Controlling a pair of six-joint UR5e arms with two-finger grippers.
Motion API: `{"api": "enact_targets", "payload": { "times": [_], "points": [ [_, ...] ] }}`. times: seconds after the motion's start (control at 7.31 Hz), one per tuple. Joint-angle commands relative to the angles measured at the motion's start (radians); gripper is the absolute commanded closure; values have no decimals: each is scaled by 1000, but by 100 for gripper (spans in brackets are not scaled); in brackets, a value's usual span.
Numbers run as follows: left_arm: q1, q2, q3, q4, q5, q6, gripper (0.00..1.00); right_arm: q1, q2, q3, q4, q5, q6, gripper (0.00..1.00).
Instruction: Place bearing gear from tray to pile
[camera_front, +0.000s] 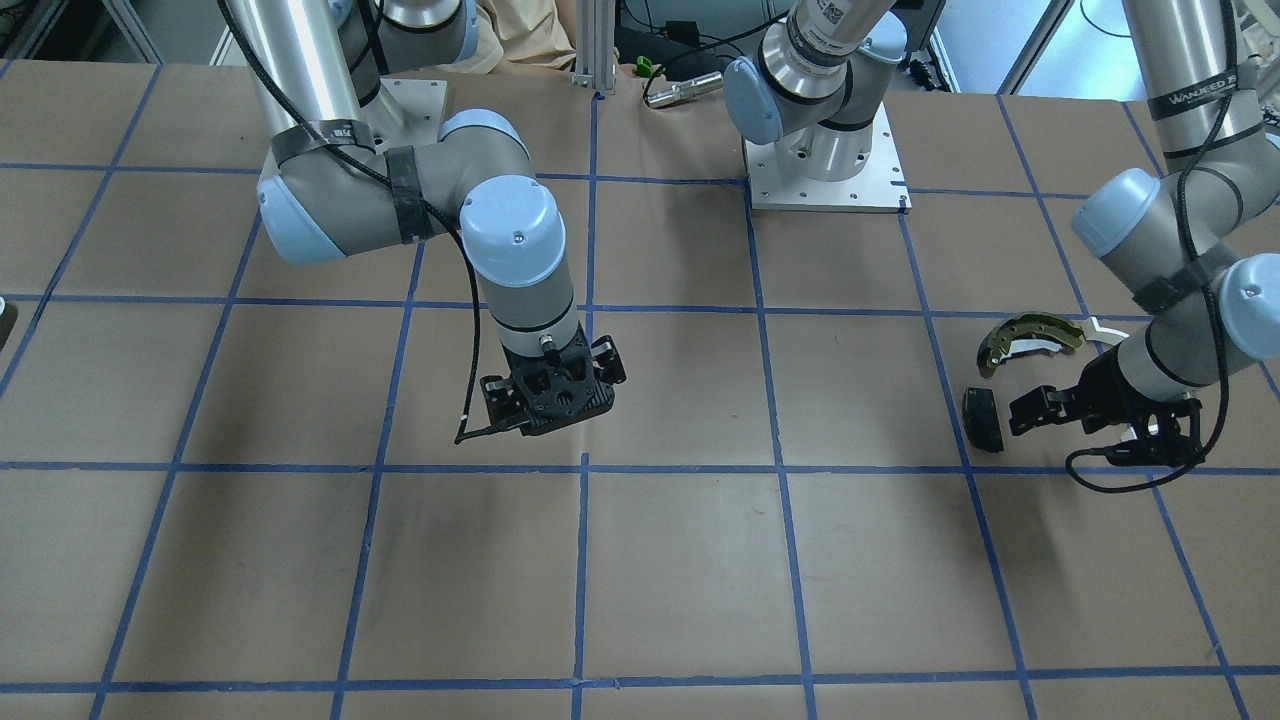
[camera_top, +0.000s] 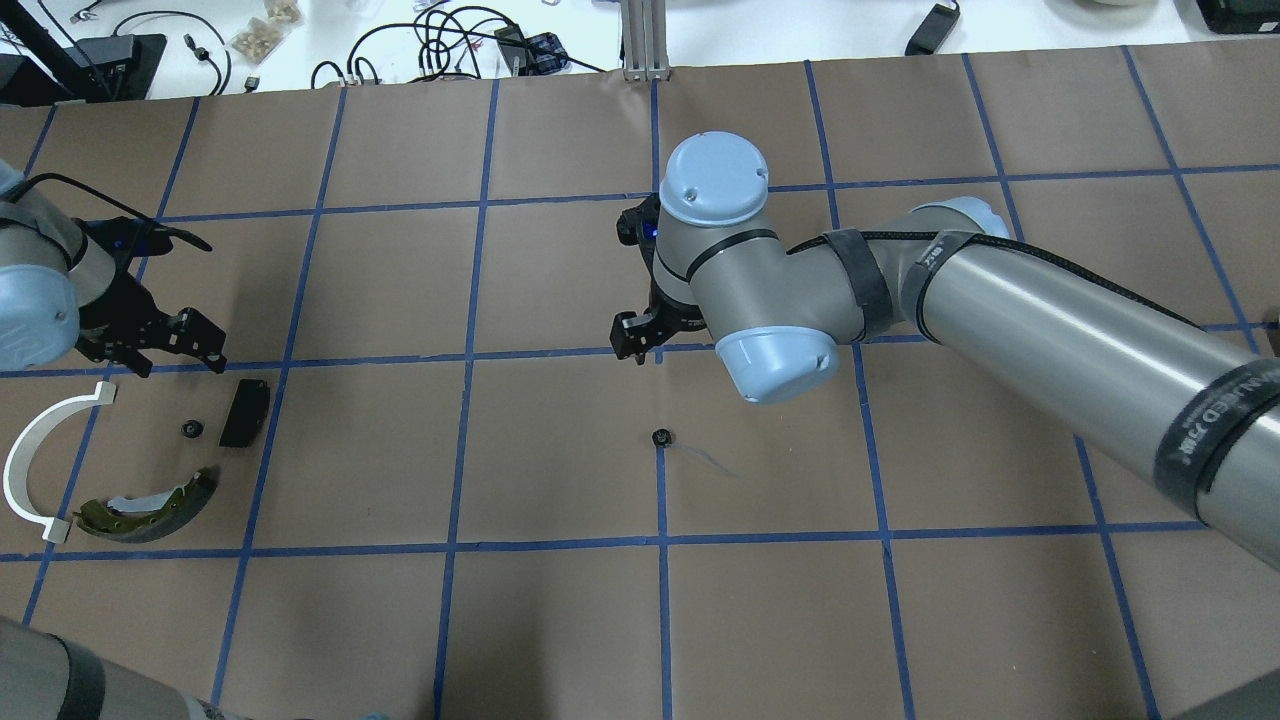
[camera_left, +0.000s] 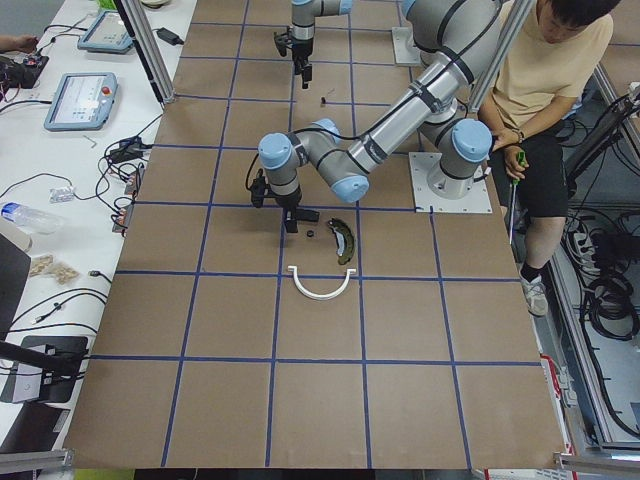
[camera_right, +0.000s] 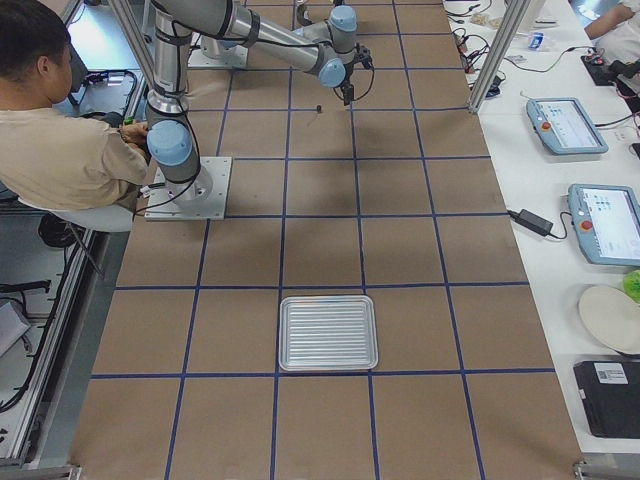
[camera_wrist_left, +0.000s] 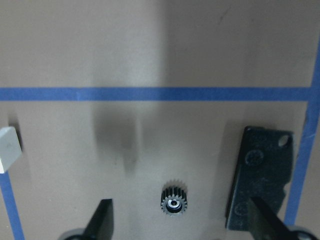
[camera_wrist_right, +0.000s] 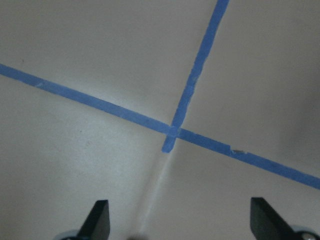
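A small black bearing gear (camera_wrist_left: 174, 201) with a silver centre lies on the paper inside the pile, between the open fingers of my left gripper (camera_wrist_left: 181, 226) and below them. It also shows in the overhead view (camera_top: 192, 429). The pile holds a black pad (camera_top: 243, 412), a brass-and-white brake shoe (camera_top: 150, 495) and a white plastic arc (camera_top: 38, 470). My left gripper (camera_top: 180, 358) hovers open and empty over the pile. A second small gear (camera_top: 660, 437) lies alone at mid-table. My right gripper (camera_wrist_right: 180, 225) is open and empty above a tape crossing beside it.
A ribbed silver tray (camera_right: 328, 332) sits on the table far off on the robot's right side, with nothing in it. An operator (camera_left: 545, 90) sits behind the robot's bases. Blue tape lines grid the brown paper.
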Motion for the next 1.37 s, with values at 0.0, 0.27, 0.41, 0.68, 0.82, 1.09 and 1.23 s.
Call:
{"api": "enact_targets", "payload": {
  "times": [0.0, 0.27, 0.41, 0.68, 0.82, 1.09, 1.23],
  "points": [
    [-180, 44, 41, -27, 0, -136, 0, -47, -62, -122, 172, -77, -7, 0],
    [-347, 52, 44, -13, 25, -213, 0, -166, -137, -300, 475, -83, -10, 0],
    [-430, 42, 51, -10, 22, -260, 0, -211, -197, -345, 597, -82, -3, 0],
    [-576, 37, 45, -12, 5, -313, 0, -320, -326, -341, 788, -76, -3, 0],
    [-630, 26, 44, -12, -13, -395, 0, -331, -352, -335, 830, -76, 18, 0],
    [-723, 12, 43, -1, -117, -561, 0, -325, -395, -230, 750, -66, 71, 8],
    [-763, 3, 41, 4, -118, -563, 0, -323, -418, -170, 568, -63, 78, 0]
  ]
}}
